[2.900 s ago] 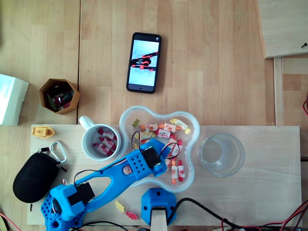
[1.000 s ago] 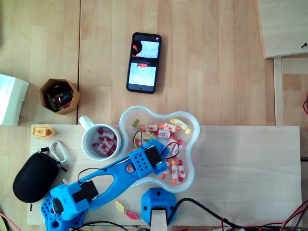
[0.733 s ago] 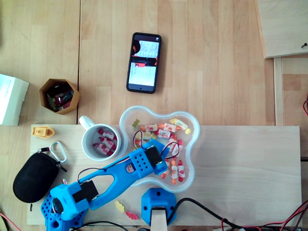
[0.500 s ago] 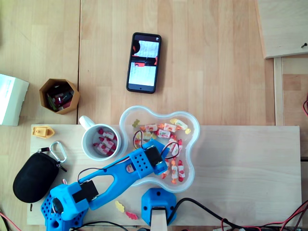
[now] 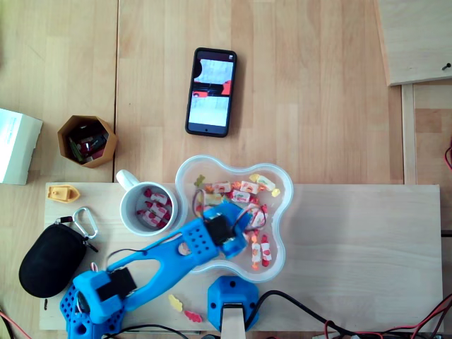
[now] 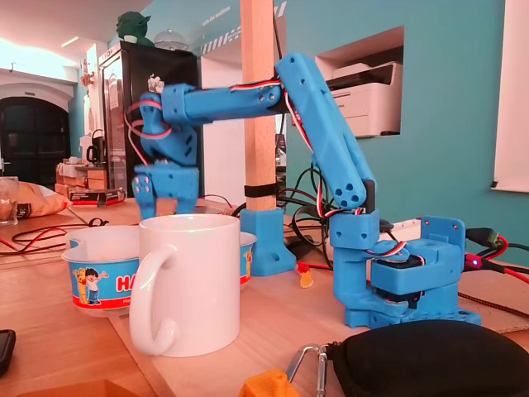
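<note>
My blue gripper (image 5: pixel 227 227) hangs over the left half of a clear wavy-edged candy bowl (image 5: pixel 277 212) that holds several wrapped sweets (image 5: pixel 247 188). In the fixed view the gripper (image 6: pixel 165 208) points down just above the bowl (image 6: pixel 95 273), behind a white mug (image 6: pixel 198 281). The wrist hides the fingertips from above, and the side view does not settle whether anything is between them. The white mug (image 5: pixel 128 212), just left of the bowl, has several red and white sweets in it.
A phone (image 5: pixel 210 92) lies beyond the bowl. To the left are a wooden hexagonal cup (image 5: pixel 86 140), a white box (image 5: pixel 14 145), a small yellow boat (image 5: pixel 62 192), a carabiner (image 5: pixel 85 222) and a black case (image 5: pixel 49 258). Two loose gummies (image 5: pixel 176 304) lie by the blue post base (image 5: pixel 232 300).
The glass at the right of the board is gone since the oldest frame. In the last half second the gripper shifted slightly up over the bowl.
</note>
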Controlling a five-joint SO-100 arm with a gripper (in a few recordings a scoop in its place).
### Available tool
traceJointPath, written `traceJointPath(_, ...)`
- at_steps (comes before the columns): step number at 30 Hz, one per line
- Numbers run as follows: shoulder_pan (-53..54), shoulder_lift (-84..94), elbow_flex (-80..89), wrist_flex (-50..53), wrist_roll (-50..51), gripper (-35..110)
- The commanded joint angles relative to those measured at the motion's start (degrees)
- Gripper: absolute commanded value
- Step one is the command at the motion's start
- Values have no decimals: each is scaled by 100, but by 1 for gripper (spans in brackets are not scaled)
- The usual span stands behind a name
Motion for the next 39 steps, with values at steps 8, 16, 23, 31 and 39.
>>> traceJointPath(8,-809,650,-1907,360,1266,-3)
traceJointPath(16,-1749,650,-2145,396,2004,-3)
traceJointPath(23,-2619,642,-2083,422,2470,-3)
traceJointPath(31,-3762,650,-2101,422,2795,-3)
traceJointPath(39,-5036,642,-2092,334,3305,-3)
